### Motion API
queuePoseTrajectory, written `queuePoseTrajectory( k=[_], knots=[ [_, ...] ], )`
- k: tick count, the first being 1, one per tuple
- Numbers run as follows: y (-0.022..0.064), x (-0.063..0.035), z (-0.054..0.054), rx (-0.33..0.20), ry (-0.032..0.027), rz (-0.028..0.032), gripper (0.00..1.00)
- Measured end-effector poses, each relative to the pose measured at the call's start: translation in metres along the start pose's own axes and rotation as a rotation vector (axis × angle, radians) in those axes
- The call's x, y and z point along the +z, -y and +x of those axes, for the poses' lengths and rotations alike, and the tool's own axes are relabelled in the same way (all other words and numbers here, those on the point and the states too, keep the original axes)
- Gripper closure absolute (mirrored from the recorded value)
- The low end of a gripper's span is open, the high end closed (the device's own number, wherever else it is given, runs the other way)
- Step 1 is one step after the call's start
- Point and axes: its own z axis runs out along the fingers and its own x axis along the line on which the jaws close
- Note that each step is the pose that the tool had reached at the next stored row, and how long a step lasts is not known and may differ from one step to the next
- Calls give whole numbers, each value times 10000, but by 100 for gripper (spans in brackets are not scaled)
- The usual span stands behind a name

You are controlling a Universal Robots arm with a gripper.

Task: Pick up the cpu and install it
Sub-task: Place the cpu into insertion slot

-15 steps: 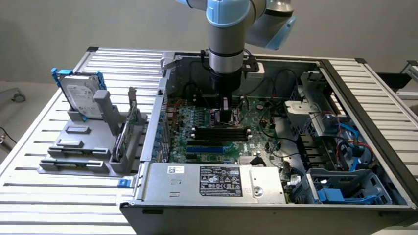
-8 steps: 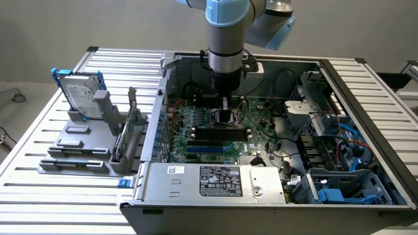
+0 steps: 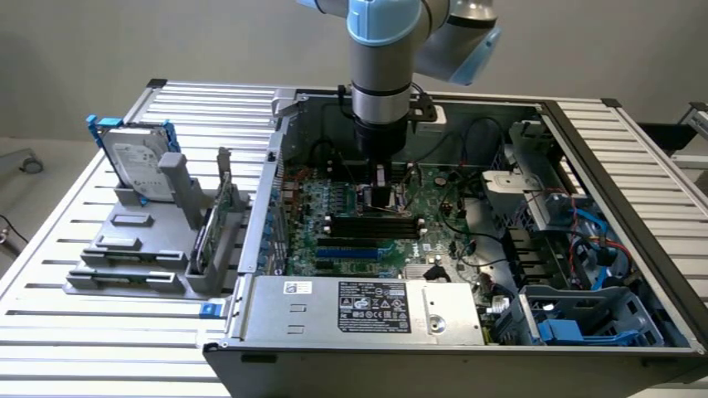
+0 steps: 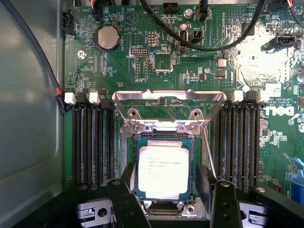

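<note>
On my exterior feed the arm reaches straight down into the open computer case, which sits on the slatted metal desk. The gripper hangs just above the green board, near the middle of the case.

Through the wrist camera I see the cpu lying flat in the black-framed socket, its dull silver top facing up and its printed lettering visible. The silver load plate is swung open, clear of the chip. The gripper sits directly over the socket. Its two black fingers are spread apart, one on each side of the cpu and wider than the chip. I cannot tell whether one finger touches the chip's edge; the other stands clear of it.

Rows of black memory slots flank the socket on both sides, and a coin cell sits further off on the board.

Outside the case, towards the exterior view's left, a hard drive stands upright in a grey holder. The power supply lies along the near wall.
</note>
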Motion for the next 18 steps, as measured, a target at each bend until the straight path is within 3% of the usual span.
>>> queuePoseTrajectory(
  k=[18],
  knots=[
    [1, 12, -4, -143, 6, 5, 38]
  ],
)
